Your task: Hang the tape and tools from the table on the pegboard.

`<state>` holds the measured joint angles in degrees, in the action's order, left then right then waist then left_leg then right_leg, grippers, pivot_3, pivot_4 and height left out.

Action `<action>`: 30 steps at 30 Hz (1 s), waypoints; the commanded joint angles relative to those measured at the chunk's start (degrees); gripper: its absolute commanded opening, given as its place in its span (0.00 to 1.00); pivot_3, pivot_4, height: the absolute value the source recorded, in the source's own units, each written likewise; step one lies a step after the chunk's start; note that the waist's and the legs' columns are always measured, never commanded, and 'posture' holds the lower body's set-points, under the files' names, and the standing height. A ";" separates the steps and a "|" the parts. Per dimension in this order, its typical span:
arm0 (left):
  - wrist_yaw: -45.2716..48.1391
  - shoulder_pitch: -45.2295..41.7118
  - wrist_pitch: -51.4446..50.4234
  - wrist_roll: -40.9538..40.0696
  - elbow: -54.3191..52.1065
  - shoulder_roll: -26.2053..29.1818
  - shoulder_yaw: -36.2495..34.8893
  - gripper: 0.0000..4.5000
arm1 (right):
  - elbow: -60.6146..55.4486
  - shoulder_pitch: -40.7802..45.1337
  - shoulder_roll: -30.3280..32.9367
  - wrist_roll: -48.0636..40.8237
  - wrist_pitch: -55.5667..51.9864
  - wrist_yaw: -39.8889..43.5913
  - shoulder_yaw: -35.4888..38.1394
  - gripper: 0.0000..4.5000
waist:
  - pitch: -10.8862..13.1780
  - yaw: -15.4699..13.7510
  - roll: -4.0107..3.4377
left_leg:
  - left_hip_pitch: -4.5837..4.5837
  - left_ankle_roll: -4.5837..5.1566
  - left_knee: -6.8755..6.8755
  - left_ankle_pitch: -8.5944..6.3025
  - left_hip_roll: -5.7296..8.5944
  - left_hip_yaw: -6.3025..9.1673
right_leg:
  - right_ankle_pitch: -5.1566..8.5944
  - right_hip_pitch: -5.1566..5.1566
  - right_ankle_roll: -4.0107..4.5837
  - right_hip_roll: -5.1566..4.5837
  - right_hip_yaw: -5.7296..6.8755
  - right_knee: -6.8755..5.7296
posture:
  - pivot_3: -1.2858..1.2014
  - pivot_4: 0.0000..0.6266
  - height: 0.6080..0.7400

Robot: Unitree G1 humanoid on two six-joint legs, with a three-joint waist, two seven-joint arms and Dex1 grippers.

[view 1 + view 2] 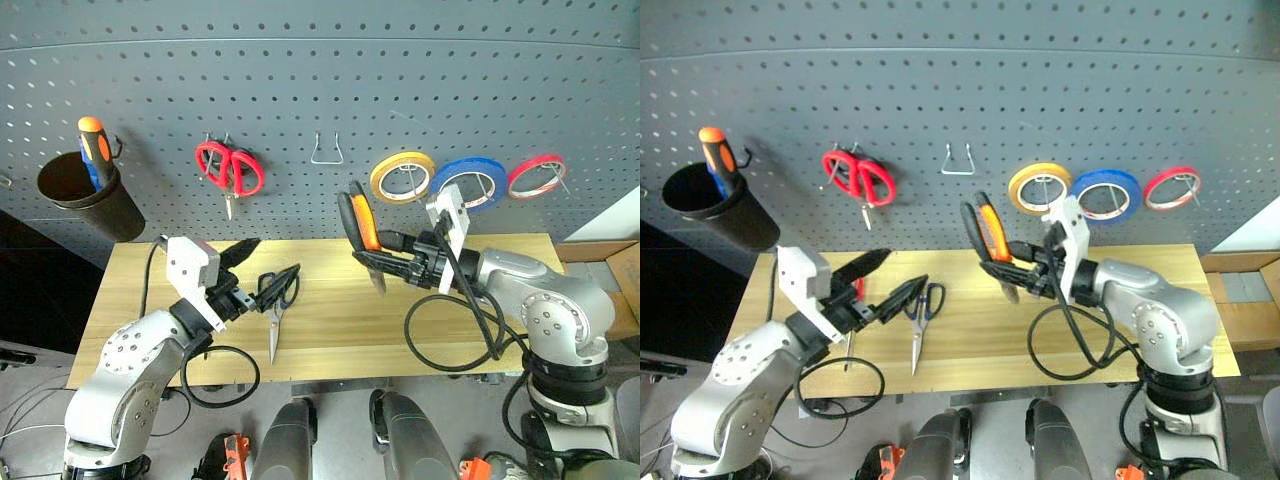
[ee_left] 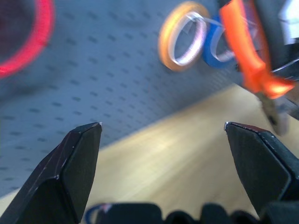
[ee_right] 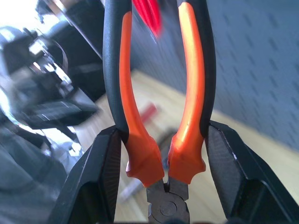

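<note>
We see the right gripper (image 1: 392,262) with jaws clamped on the pliers (image 1: 360,228) above the table (image 1: 330,340); the left gripper (image 1: 268,272) has jaws wide, holding nothing.

It looked like a workshop: a grey pegboard (image 1: 320,90) held tools above a wooden table (image 1: 330,330).

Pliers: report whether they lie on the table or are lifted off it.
Lifted off. The right gripper clamps the pliers near the joint, handles pointing up, above the table.
</note>
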<state>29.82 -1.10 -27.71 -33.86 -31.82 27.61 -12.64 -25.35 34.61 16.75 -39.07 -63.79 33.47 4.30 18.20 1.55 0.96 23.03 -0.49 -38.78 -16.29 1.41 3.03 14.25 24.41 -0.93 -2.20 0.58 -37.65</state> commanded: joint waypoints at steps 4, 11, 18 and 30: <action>-5.22 -2.02 1.92 -1.07 -5.41 -2.43 -2.23 1.00 | 1.49 12.50 -5.74 -1.20 6.82 -3.08 -0.72 0.48 | -0.02 0.01 0.03 | -0.01 -0.09 -0.02 0.05 0.00 0.05 | -0.01 0.04 0.02 0.00 0.04 -0.12 | 0.52 0.39 1.00; -9.41 -1.37 4.55 2.26 -7.14 -5.62 -0.90 1.00 | 7.89 20.59 -9.65 5.27 19.43 -6.63 -2.23 0.48 | -0.02 -0.02 0.04 | -0.01 -0.09 -0.03 0.06 0.01 0.03 | -0.02 0.09 0.03 -0.01 0.03 -0.19 | 0.53 0.43 1.00; -10.79 1.16 8.66 7.06 -7.83 -7.92 2.28 1.00 | 21.87 23.18 -12.09 15.03 35.17 -6.81 -6.21 0.48 | -0.02 0.05 0.05 | -0.03 -0.08 -0.03 0.06 0.02 -0.02 | -0.03 0.12 0.05 -0.01 -0.02 -0.28 | 0.53 0.45 1.00; -10.54 3.89 15.95 15.43 -6.89 -9.43 8.74 1.00 | 25.06 25.48 -15.20 18.54 43.38 -6.71 -6.78 0.48 | -0.02 0.08 0.05 | 0.61 -0.13 -0.09 0.09 -0.01 -0.11 | -0.09 0.93 0.16 -0.02 -0.04 -0.43 | 0.53 0.45 1.00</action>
<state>19.28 2.04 -13.24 -18.78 -37.38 18.53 -4.27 2.85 57.76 2.17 -19.28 -22.65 26.27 -3.12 18.18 1.63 1.01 23.65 -0.62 -38.87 -16.20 1.40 2.93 14.15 25.35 -0.77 -2.22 0.55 -38.08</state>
